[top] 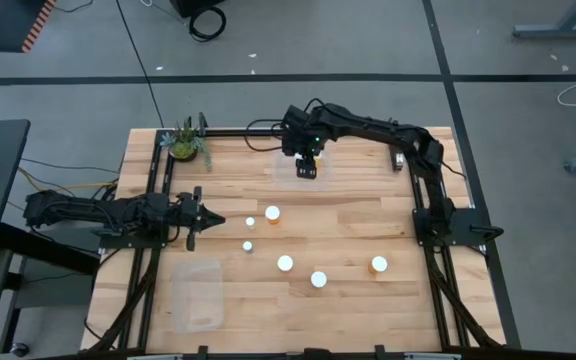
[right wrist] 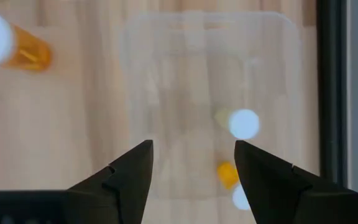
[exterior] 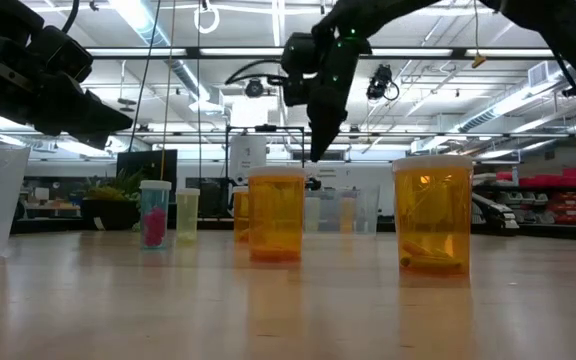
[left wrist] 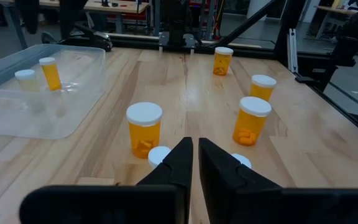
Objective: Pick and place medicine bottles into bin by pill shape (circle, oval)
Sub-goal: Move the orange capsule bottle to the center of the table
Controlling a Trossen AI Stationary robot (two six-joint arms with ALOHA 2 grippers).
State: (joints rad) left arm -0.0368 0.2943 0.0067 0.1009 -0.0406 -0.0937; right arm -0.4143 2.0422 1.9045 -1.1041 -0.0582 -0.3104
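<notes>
The right gripper (top: 307,170) hangs over the clear plastic bin (top: 320,178) in the upper middle of the high view, its two dark fingers spread wide with nothing between them. In the right wrist view two small bottles with white caps (right wrist: 243,124), one orange and one pale yellow, already lie inside this bin. The left gripper (top: 206,220) waits at the middle left of the table, fingers pressed almost together and empty, pointing at the loose bottles. Six translucent medicine bottles with round white caps stand on the wooden table (top: 368,230) in the centre and lower centre; the nearest to the right arm is the wide-capped one (top: 272,213). A second clear bin (top: 196,293) sits at lower left. The drop seems finished, so I judge the next step is a new pick: rise clear of the bin wall first, then come down straight over one cap, with fingers wide enough not to knock its neighbour (top: 250,222).
</notes>
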